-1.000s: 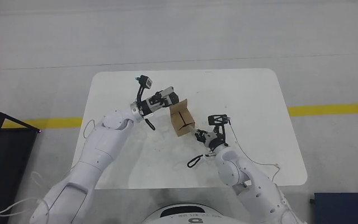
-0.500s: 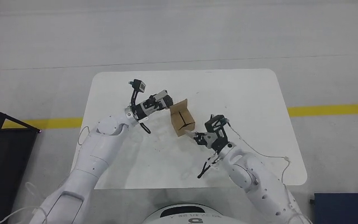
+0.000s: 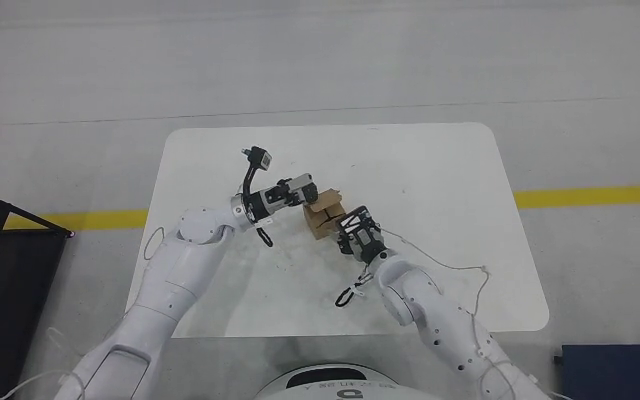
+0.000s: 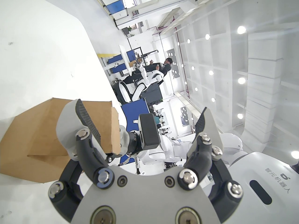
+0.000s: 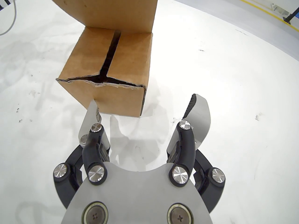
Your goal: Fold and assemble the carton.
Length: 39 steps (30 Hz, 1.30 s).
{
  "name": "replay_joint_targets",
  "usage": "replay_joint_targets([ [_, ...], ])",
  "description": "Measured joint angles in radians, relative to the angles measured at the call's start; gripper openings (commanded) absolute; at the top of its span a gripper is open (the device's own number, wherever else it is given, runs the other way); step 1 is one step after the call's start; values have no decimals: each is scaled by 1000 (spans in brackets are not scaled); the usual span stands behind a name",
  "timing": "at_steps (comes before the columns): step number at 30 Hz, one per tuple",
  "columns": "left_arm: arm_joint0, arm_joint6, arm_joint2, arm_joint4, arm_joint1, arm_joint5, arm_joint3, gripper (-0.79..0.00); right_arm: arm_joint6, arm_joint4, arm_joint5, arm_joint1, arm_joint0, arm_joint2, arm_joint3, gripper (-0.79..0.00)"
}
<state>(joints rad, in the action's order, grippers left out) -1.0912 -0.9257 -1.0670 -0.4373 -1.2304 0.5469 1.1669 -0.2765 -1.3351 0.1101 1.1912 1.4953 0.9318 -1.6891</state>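
Brown carton [image 3: 326,213] sat near middle of white counter [image 3: 450,170]. My left claw [image 4: 141,108] at carton's 10 o'clock, spread wide, gripping nothing, one finger [image 4: 86,120] lying against raised flap [image 5: 98,1]. My right claw [image 5: 144,102] at 4 o'clock, likewise released, one fingertip [image 5: 92,113] at carton wall. Tucked flaps left dark slit [image 5: 109,54]; contents could not be told. Risk, in my judgement: light carton skidding or tipping under one-sided push, flap springing back open.

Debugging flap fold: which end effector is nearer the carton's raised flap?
Left. The left end effector is at the raised flap's edge; the right end effector sits lower, beside the carton body.
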Motion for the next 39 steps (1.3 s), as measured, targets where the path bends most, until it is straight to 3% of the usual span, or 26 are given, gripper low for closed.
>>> replay_joint_targets([
  [7,20,-15,17,52,-1,-7,-16,0,29,15,-21,4,14,6,-14,-68],
  [18,31,-29,46,91,-5,-23,-38,0,168,144,-161,-21,133,143,-112,-92],
  [35,18,-41,45,129,3,-15,-22,0,-4,-7,50,4,79,90,-77,-151],
  [39,16,-41,45,132,4,-16,-19,0,-16,-28,29,8,72,66,-84,-142],
])
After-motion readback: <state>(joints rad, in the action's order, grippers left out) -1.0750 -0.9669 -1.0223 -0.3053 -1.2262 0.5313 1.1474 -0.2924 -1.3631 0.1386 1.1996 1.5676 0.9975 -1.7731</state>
